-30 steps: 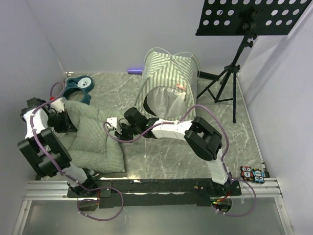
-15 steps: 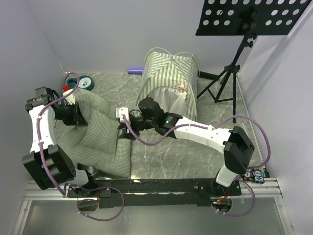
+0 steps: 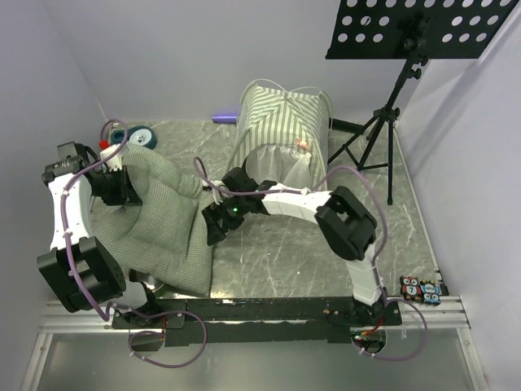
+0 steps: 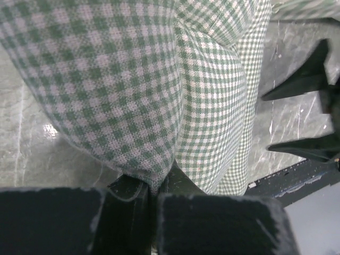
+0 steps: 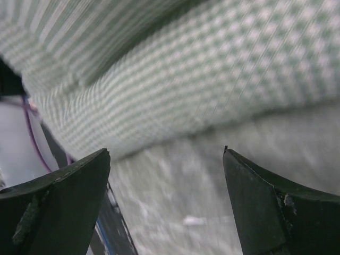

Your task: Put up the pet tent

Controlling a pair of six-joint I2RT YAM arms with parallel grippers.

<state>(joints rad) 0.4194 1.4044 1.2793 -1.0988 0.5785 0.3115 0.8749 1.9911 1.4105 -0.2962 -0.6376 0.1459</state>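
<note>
Your right hand (image 3: 213,232) dropped beside the cushion (image 3: 163,220), spread apart; left hand (image 4: 151,186) clamps it; tent (image 3: 281,130) is up, cushion not in yet.

A glossy grey-green marble-patterned worktop (image 3: 277,261) fills the middle of the scene and carries pale patches of reflected light. Plain pale lilac walls close it in: a left wall (image 3: 41,90), a far wall (image 3: 179,57) and a right wall (image 3: 480,163), with soft shadow in the corners. At the far right stands a black metal music stand (image 3: 407,47). Its perforated desk is tilted high above a thin black tripod (image 3: 370,151) whose feet rest on the worktop. A silver aluminium rail (image 3: 81,314) runs along the near edge. Nearer still lies what looks like a smooth grey panel (image 3: 269,362). The light is even and diffuse.
</note>
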